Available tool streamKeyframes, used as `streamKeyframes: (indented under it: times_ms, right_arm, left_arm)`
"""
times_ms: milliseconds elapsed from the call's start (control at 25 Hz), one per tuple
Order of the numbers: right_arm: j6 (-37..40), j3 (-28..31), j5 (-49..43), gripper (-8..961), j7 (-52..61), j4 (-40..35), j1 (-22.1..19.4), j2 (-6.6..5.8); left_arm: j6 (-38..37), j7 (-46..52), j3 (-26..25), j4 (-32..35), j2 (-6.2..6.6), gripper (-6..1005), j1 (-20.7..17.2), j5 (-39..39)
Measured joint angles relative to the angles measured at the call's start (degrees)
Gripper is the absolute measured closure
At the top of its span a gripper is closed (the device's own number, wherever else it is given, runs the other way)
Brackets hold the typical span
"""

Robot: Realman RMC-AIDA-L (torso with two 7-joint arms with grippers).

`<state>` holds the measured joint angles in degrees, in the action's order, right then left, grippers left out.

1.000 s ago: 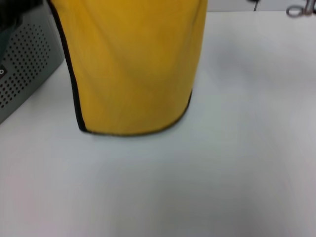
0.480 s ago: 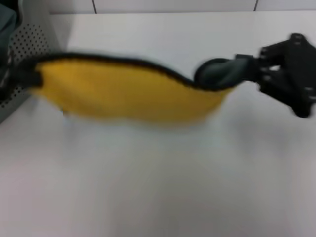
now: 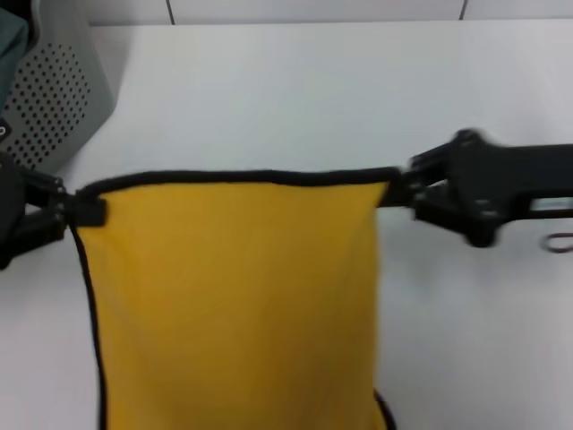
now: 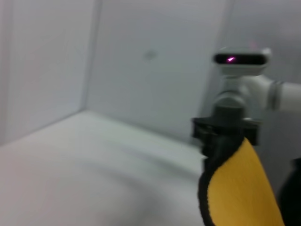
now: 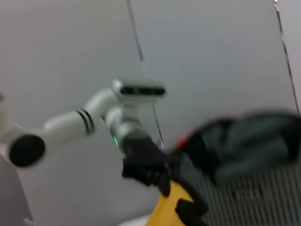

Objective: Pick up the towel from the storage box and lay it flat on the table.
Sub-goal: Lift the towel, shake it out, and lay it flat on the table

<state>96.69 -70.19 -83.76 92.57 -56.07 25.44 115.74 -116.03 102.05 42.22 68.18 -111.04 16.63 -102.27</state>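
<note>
The mustard-yellow towel [image 3: 233,296] with black edging is stretched wide between both grippers over the white table [image 3: 269,90]. Its top edge is taut and the cloth runs down past the lower edge of the head view. My left gripper [image 3: 76,213] is shut on the towel's left top corner. My right gripper [image 3: 398,193] is shut on the right top corner. The light grey perforated storage box [image 3: 58,98] stands at the far left. The left wrist view shows the right gripper [image 4: 225,136] pinching the towel [image 4: 240,188]. The right wrist view shows the left gripper [image 5: 162,181], the towel [image 5: 164,209] and the box [image 5: 263,197].
A dark grey-green cloth [image 3: 13,36] lies in the storage box and also shows in the right wrist view [image 5: 244,139]. A small ring-shaped cable loop hangs on my right arm at the head view's right edge. Bare white table lies behind the towel and to its right.
The towel was a sagging, bunched band between the grippers half a second ago. It is now spread wide with a straight top edge, and both grippers sit lower in the head view.
</note>
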Motion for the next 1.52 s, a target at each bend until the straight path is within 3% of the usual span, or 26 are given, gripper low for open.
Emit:
streamKeyframes:
  times_ms: [80, 240, 520, 760, 1000, 1240, 1520]
  right_arm:
    - [-2.8, -0.1, -3.0, 949, -0.7, 6.8, 4.0, -0.11]
    - [-10.8, -0.8, -6.0, 949, -2.1, 10.1, 6.3, 0.2]
    - [-22.4, -4.7, -6.5, 949, -2.3, 10.4, 8.0, 0.05]
    - [-29.1, -7.1, -8.2, 949, -2.4, 11.9, 10.8, 0.17]
    - [-39.4, -13.3, -8.0, 949, -2.4, 12.8, 12.9, 0.47]
    - [-43.3, -13.9, -7.7, 949, -2.4, 13.0, 13.5, 0.48]
    - [-43.9, -14.6, -7.3, 949, -2.2, 12.9, 13.9, 0.44]
  left_arm:
    - [1.2, 0.1, -6.0, -1.3, -1.56, 966, 2.5, -8.3]
    - [6.4, 0.8, -10.2, -3.0, -2.54, 966, 5.3, -16.8]
    - [13.4, 2.0, -9.9, -3.6, -3.16, 965, 6.3, -19.5]
    - [19.3, 1.3, -9.8, -6.5, -4.7, 964, 7.9, -21.8]
    - [25.7, 0.5, -9.0, -9.8, -6.1, 964, 9.0, -22.0]
    - [29.0, 0.4, -7.7, -10.2, -7.0, 963, 9.1, -22.2]
    - [30.7, 0.4, -7.5, -12.0, -7.08, 964, 9.4, -22.2]
